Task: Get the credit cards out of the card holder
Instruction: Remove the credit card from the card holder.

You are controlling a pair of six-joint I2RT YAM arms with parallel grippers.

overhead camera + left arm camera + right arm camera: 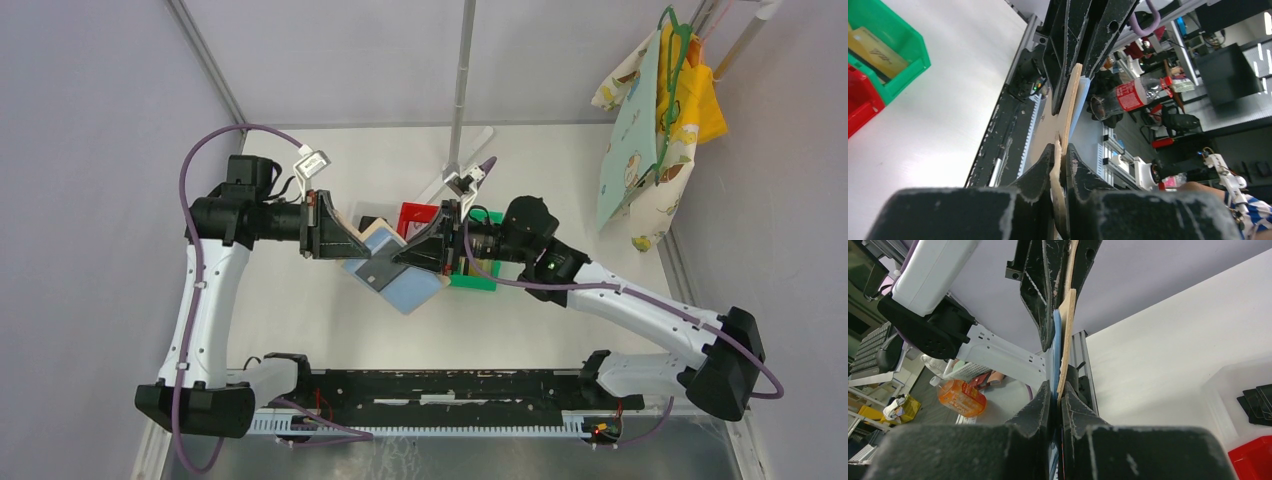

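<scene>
Two tools pinch the card holder (412, 288) aloft at centre frame: left tool (358, 246) clamping its tan flap, right tool (402, 262) its blue-lined edge. If the right nips only fabric, pulling could yank the holder loose, I reckon.

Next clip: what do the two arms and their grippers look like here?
The left arm and right arm have white shells with black joints; a purple cable runs along each. The left gripper and right gripper are black, wedge-shaped, with scuffed fingers.
</scene>
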